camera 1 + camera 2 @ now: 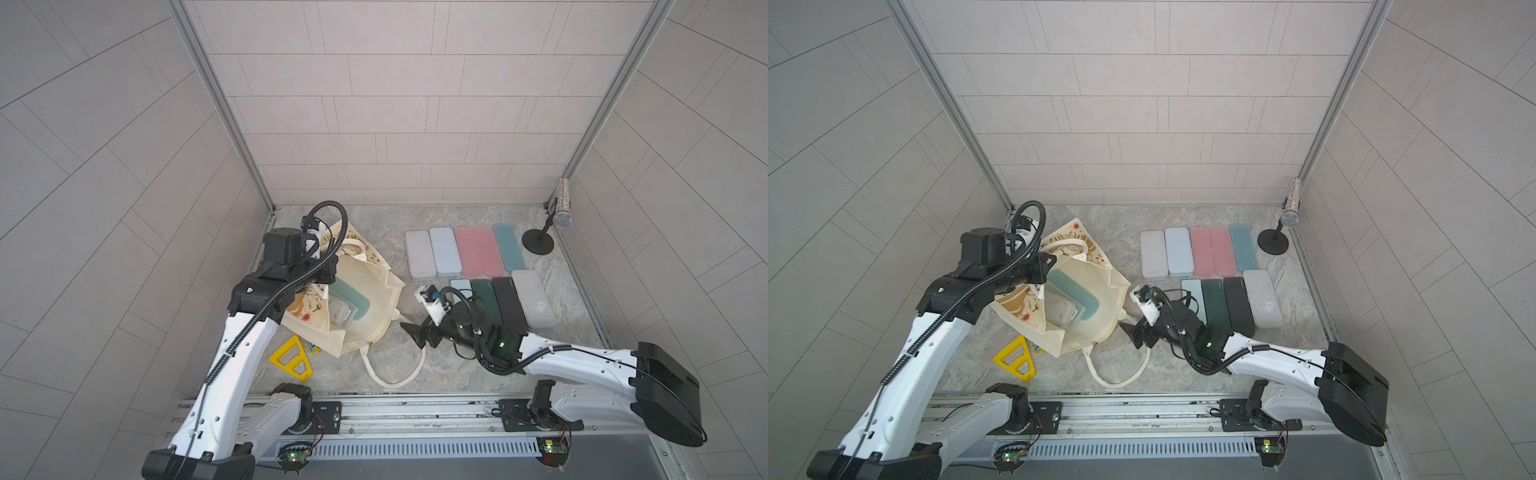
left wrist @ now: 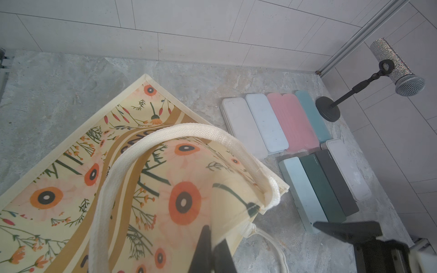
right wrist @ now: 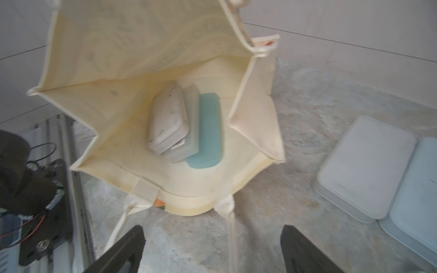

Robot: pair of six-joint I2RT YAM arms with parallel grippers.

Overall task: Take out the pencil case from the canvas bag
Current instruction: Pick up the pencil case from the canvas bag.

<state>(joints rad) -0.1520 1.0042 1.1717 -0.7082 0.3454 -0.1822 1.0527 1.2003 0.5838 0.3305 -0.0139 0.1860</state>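
Note:
The canvas bag [image 1: 376,291] [image 1: 1104,307] lies on its side on the table, its mouth facing my right arm. My left gripper [image 2: 214,236] is shut on the upper edge of the printed fabric [image 2: 142,189] and holds the mouth open. In the right wrist view three pencil cases lie inside the bag [image 3: 118,59]: a white one [image 3: 169,115] on a grey one [image 3: 192,132], beside a teal one [image 3: 209,132]. My right gripper [image 3: 212,230] [image 1: 415,334] [image 1: 1133,334] stands open and empty just outside the mouth, over the bare table.
Two rows of pencil cases lie to the right of the bag, a far row [image 1: 461,253] and a near row [image 1: 511,303]. A microphone on a stand [image 1: 540,245] is at the back right. A yellow triangular frame [image 1: 291,361] and a loose rope handle [image 1: 395,376] lie in front.

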